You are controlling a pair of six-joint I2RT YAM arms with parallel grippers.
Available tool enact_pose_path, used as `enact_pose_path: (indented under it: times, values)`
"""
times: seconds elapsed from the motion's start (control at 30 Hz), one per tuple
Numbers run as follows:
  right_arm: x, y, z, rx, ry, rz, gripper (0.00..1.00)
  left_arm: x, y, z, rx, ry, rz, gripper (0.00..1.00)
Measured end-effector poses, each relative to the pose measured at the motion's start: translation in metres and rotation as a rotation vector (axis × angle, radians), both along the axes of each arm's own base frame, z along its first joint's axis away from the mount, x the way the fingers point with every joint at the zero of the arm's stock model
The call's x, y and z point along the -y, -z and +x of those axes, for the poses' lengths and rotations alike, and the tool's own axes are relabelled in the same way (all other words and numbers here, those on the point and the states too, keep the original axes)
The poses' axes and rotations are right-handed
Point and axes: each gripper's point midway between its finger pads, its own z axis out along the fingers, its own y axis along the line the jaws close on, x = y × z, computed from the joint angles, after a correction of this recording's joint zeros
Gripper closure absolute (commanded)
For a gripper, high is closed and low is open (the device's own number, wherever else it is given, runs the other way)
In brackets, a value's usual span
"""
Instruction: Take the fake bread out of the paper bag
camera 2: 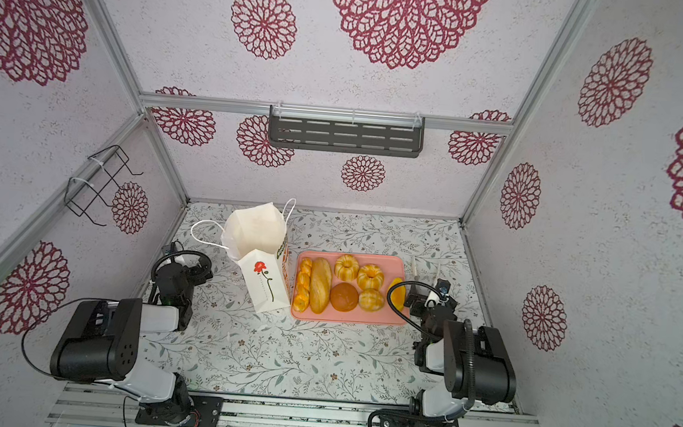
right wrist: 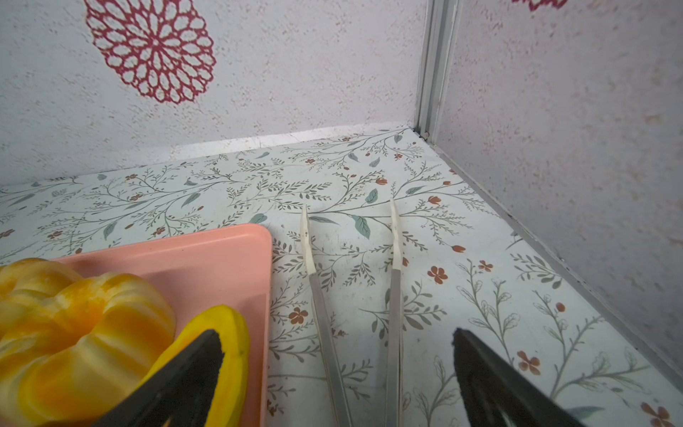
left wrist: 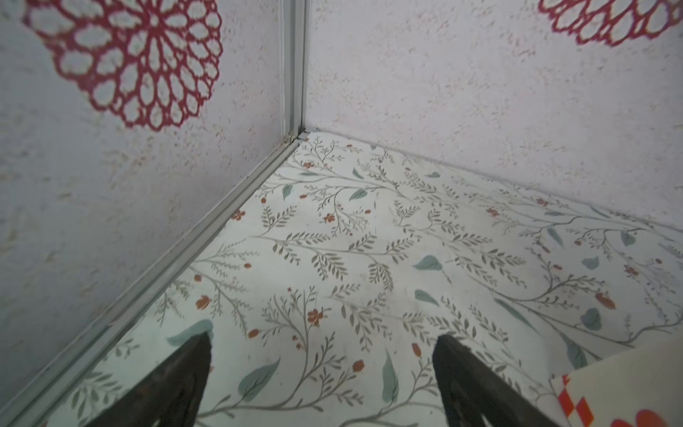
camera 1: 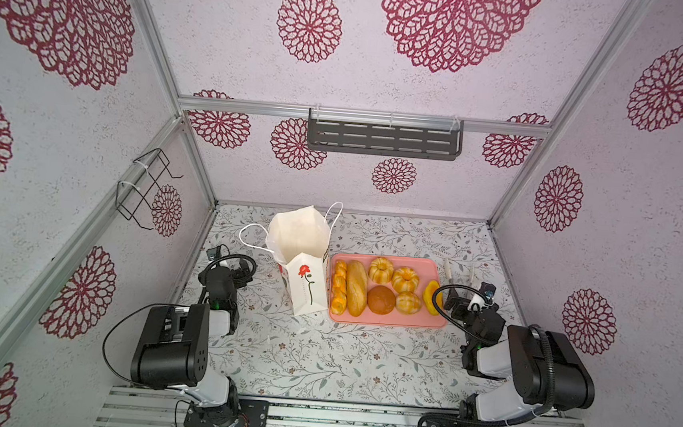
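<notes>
The paper bag stands upright with its mouth open, just left of a pink tray. Only white paper shows inside it. Several fake bread pieces lie on the tray: a braided stick, a long loaf, a round brown bun, three ridged ring buns and a yellow-orange oval. My left gripper hangs open and empty over the mat, left of the bag. My right gripper is open at the tray's right edge, one finger over the oval.
Metal tongs with white tips lie on the floral mat right of the tray, between my right fingers in the wrist view. A wire rack hangs on the left wall and a dark shelf on the back wall.
</notes>
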Motion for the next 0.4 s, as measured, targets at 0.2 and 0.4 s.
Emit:
enact_pose_path:
  times: [0.2,0.4]
  values:
    - [-0.002,0.001,0.002,-0.009,-0.009,-0.013,0.01,0.007,-0.003,0.003,-0.009,0.005,0.037,0.03]
    - [-0.014,0.002,0.012,-0.039,-0.030,-0.054,0.01,0.007,-0.002,0.003,-0.017,0.000,0.048,0.03]
